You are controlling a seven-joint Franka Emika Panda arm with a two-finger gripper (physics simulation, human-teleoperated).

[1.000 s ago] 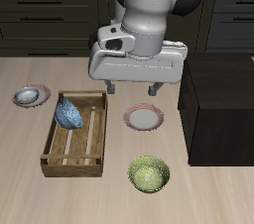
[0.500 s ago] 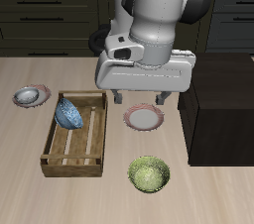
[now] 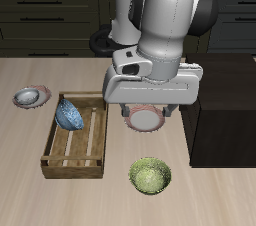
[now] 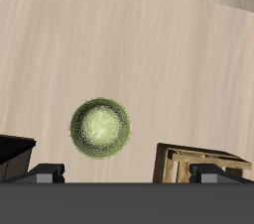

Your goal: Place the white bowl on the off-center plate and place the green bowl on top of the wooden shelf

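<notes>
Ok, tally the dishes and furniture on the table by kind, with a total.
Bowls: 3, the white bowl, the blue-patterned bowl, the green bowl.
Plates: 2, one under the white bowl, one behind the gripper.
Crates: 1.
Cabinets: 1.
Total: 7

No legible text in either view

Checked all visible surfaces for lettering, labels, brand marks, numbers and signs; none was found. The green bowl [image 3: 150, 176] carried only a mottled leafy pattern, the blue-patterned bowl [image 3: 70, 115] in the slatted crate [image 3: 75, 160] only glaze marks, and the arm housing [image 3: 175, 15] was plain grey
</notes>
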